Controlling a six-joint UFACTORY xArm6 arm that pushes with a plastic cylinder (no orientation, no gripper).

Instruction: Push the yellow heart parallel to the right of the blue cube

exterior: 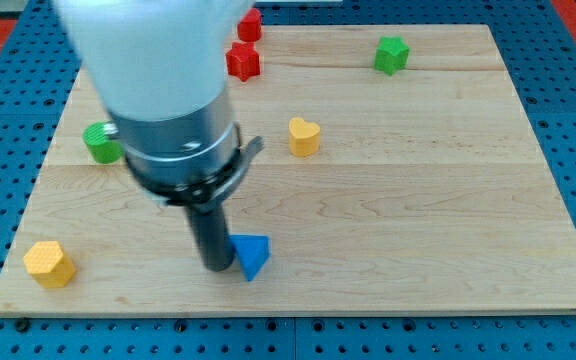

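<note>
Looking at the board (448, 200), you see my tip (215, 268) touching the blue block (251, 255) (a rod, no fingers); the yellow heart (304, 136) lies well above, slightly right.

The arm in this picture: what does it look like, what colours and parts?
A blurred white upper casing sits on a silver-grey metal cylinder ringed by a dark clamp band. Below it hangs a straight black rod ending at my tip. No cables or markings show.
</note>
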